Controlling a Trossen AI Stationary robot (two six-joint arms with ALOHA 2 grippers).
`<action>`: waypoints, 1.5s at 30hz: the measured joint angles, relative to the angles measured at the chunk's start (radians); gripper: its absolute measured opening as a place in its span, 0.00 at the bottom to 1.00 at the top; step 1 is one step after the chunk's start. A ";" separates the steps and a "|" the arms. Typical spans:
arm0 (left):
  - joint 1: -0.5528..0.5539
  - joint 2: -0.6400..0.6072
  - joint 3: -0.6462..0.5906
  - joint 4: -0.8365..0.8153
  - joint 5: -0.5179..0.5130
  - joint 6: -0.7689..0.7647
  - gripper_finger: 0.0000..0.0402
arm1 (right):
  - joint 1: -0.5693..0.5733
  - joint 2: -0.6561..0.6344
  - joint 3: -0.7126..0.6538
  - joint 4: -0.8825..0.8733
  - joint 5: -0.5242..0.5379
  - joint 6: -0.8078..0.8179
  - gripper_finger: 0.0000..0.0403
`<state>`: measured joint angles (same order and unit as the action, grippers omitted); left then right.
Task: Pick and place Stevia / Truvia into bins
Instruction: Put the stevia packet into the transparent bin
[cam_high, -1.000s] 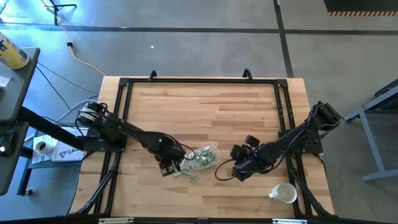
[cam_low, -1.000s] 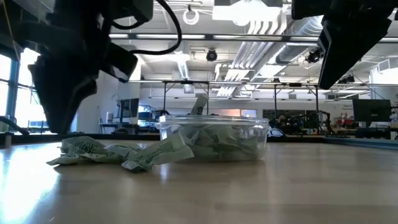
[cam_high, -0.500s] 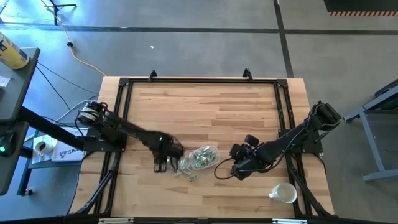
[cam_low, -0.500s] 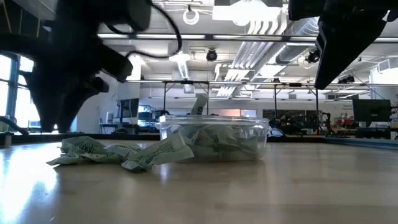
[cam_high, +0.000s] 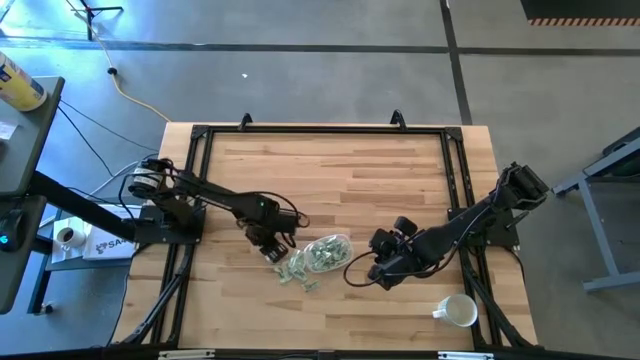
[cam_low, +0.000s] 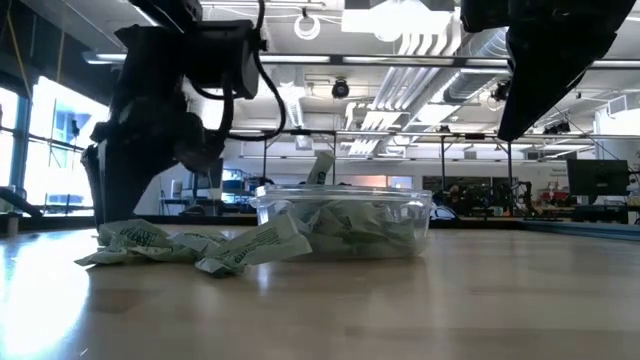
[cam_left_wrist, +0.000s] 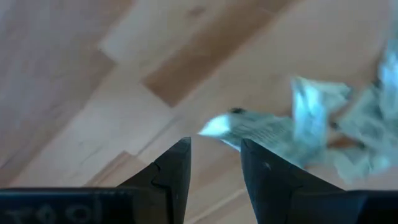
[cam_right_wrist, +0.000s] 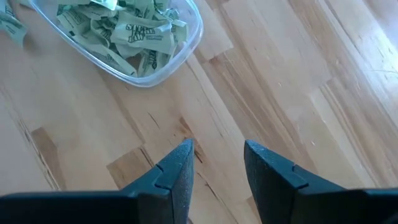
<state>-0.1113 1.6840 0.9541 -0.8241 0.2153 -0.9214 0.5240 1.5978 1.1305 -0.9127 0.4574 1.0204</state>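
Note:
Several pale green and white sweetener packets fill the clear shallow container (cam_high: 327, 251) (cam_low: 345, 220) (cam_right_wrist: 124, 37). A small heap of loose packets (cam_high: 298, 272) (cam_low: 190, 245) (cam_left_wrist: 273, 134) lies flat on the wood just left of and nearer than the container. My left gripper (cam_high: 274, 250) (cam_left_wrist: 216, 149) is open and hovers at the left edge of this heap, pointing down at it. My right gripper (cam_high: 381, 272) (cam_right_wrist: 217, 152) is open over bare wood to the right of the container.
A white handled mug (cam_high: 458, 311) stands near the table's near right corner. A black frame (cam_high: 320, 131) runs around the wooden table top. Bare wood stretches across the far half of the table and between the container and my right gripper.
My left gripper has moved a little toward the table's far edge and turned about over the left side of the loose packets. The packets and the container lie where they were. My right arm has kept still.

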 joint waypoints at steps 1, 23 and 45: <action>-0.001 0.000 -0.004 0.001 -0.012 -0.033 0.44 | 0.000 0.000 0.000 0.000 0.002 0.001 0.33; 0.059 -0.026 0.037 0.056 -0.354 -0.087 0.44 | -0.019 0.000 0.000 -0.034 0.005 -0.057 0.33; 0.072 -0.030 -0.071 0.255 -0.275 -0.314 0.44 | -0.020 0.000 0.000 -0.058 0.057 -0.052 0.33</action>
<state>-0.0395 1.6536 0.8828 -0.5691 -0.0601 -1.2358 0.5037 1.5978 1.1305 -0.9709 0.5144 0.9684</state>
